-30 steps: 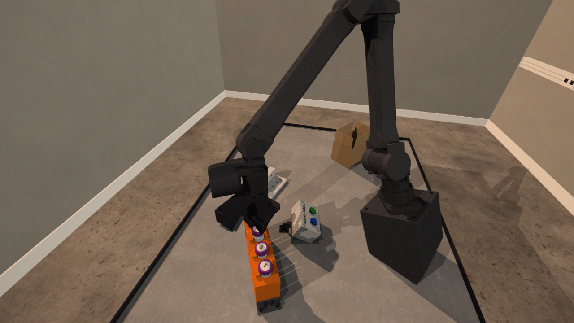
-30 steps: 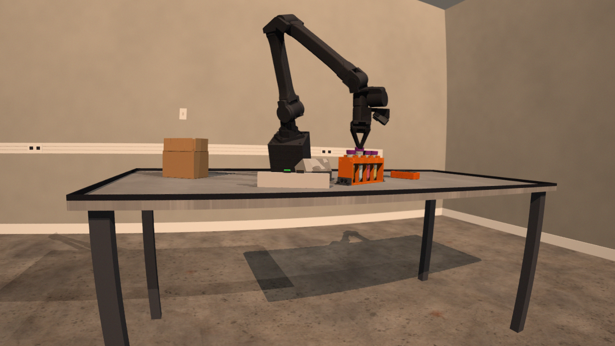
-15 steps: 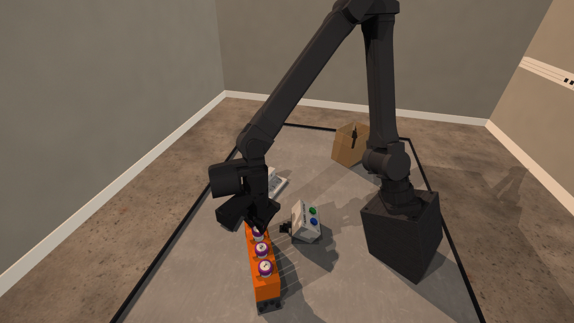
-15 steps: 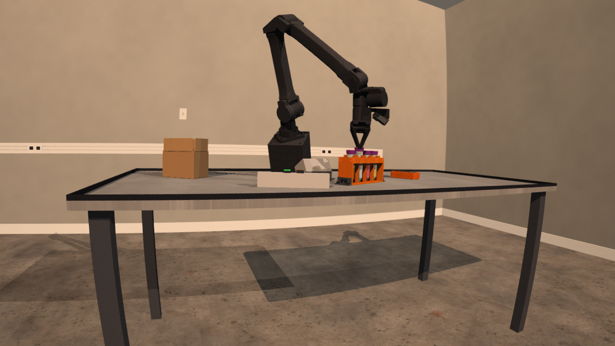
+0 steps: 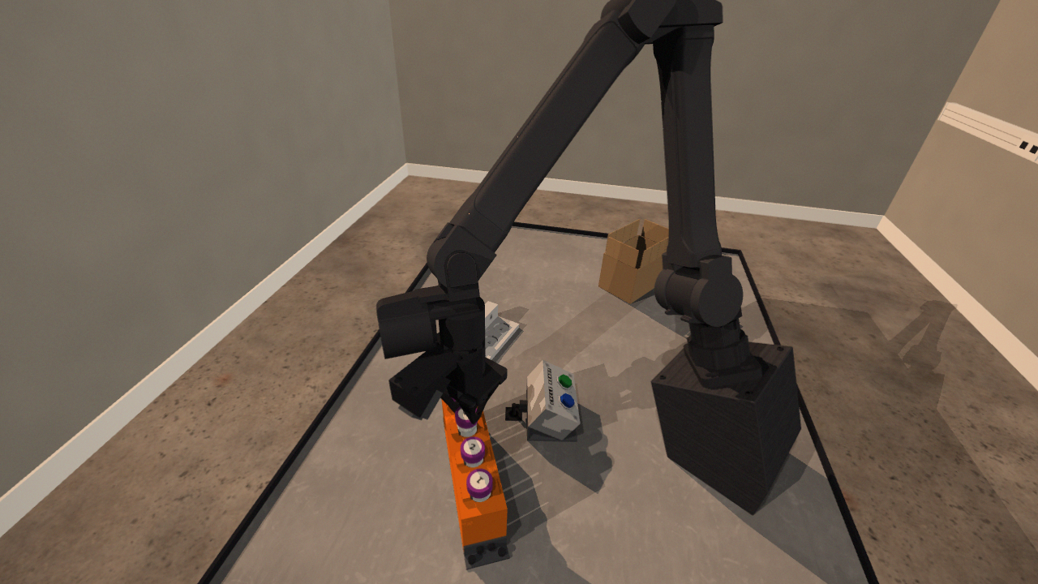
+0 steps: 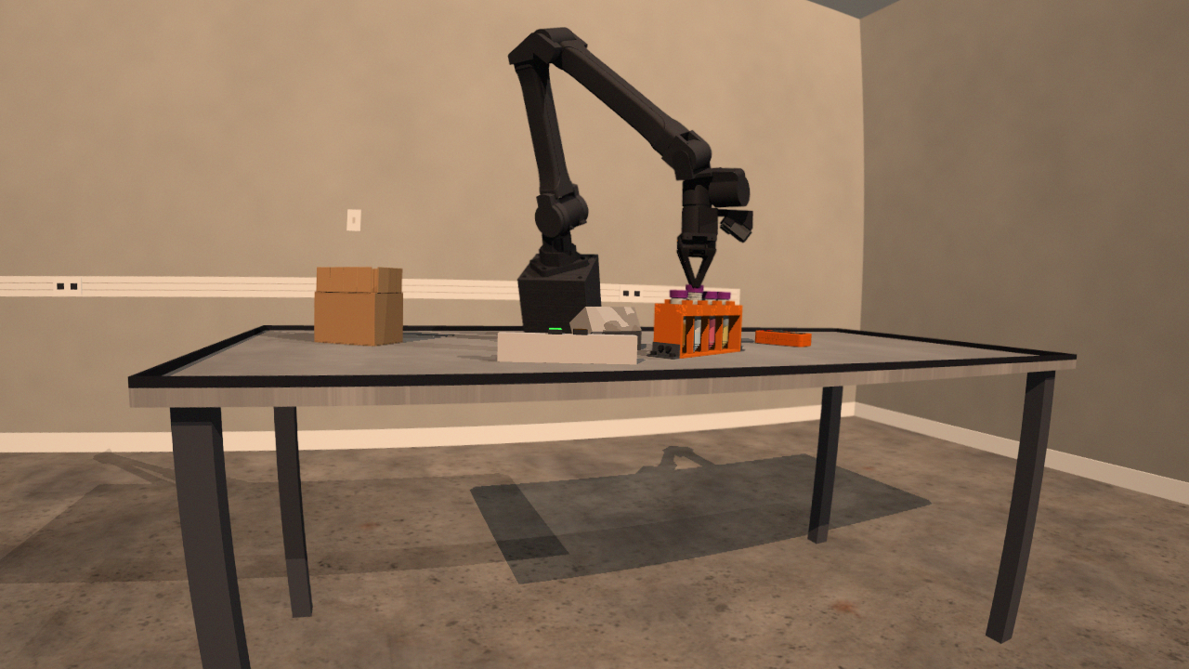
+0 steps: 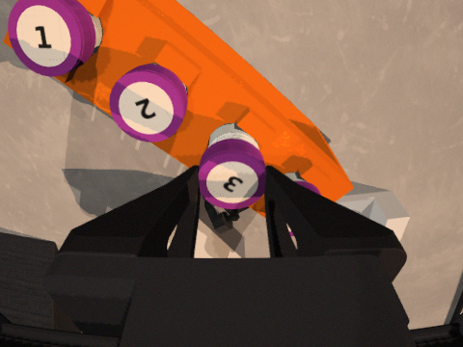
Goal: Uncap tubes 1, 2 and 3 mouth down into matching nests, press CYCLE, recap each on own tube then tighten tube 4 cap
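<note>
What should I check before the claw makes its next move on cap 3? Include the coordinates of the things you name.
1. Claw [image 5: 470, 415] [image 6: 695, 285] [image 7: 231, 176] shut on cap 3 [image 5: 464, 422] [image 6: 694, 289] [image 7: 232, 180]: ok.
2. Green lamp [image 6: 555, 329] lit: ok.
3. Cap 1 [image 5: 478, 482] [image 6: 724, 295] [image 7: 44, 39] and cap 2 [image 5: 472, 450] [image 6: 710, 295] [image 7: 147, 106] on their tubes: ok; tightness, cannot tell.
4. Cap 3 fully down: not ok; it sits higher than its neighbours, with white neck showing below.
5. Cap 4 [image 6: 678, 294] [image 7: 309, 187] tight: cannot tell; it is on its tube.
6. Claw free to press READY [image 5: 565, 380]: not ok.
</note>
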`<action>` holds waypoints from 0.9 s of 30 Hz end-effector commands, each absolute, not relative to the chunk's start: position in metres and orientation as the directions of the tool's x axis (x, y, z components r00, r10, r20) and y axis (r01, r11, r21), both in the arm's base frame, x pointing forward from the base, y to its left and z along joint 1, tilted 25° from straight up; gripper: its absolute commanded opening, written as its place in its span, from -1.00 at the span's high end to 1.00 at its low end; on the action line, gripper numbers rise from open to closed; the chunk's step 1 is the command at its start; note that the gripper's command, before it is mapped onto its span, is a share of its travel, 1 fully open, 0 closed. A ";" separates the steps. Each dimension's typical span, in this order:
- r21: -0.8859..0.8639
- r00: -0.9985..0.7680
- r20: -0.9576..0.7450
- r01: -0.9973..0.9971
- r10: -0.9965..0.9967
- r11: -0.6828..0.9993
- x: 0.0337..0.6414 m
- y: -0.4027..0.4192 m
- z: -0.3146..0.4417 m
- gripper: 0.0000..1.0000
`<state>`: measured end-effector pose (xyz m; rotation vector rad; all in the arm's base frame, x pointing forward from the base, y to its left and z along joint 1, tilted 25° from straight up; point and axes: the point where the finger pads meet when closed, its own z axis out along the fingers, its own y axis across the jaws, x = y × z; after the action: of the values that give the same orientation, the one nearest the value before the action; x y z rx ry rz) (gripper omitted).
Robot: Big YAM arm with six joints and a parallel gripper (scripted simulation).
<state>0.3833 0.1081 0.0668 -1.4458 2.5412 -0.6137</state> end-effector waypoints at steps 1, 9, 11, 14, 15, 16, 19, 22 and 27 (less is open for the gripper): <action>-0.434 -0.521 0.047 -0.779 -0.852 0.452 0.392 0.112 0.075 1.00; -0.434 -0.521 0.047 -0.779 -0.852 0.452 0.393 0.112 0.075 1.00; -0.432 -0.524 0.051 -0.779 -0.850 0.454 0.398 0.108 0.072 1.00; -0.433 -0.524 0.050 -0.779 -0.850 0.454 0.398 0.108 0.072 1.00; -0.434 -0.521 0.047 -0.779 -0.852 0.452 0.393 0.112 0.075 1.00; -0.434 -0.521 0.047 -0.779 -0.852 0.452 0.393 0.112 0.075 1.00; -0.434 -0.522 0.048 -0.779 -0.851 0.453 0.400 0.110 0.073 1.00; -0.435 -0.523 0.047 -0.778 -0.851 0.454 0.400 0.110 0.074 1.00; -0.436 -0.523 0.044 -0.776 -0.851 0.455 0.402 0.111 0.075 1.00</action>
<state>0.3835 0.1076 0.0668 -1.4482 2.5407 -0.6143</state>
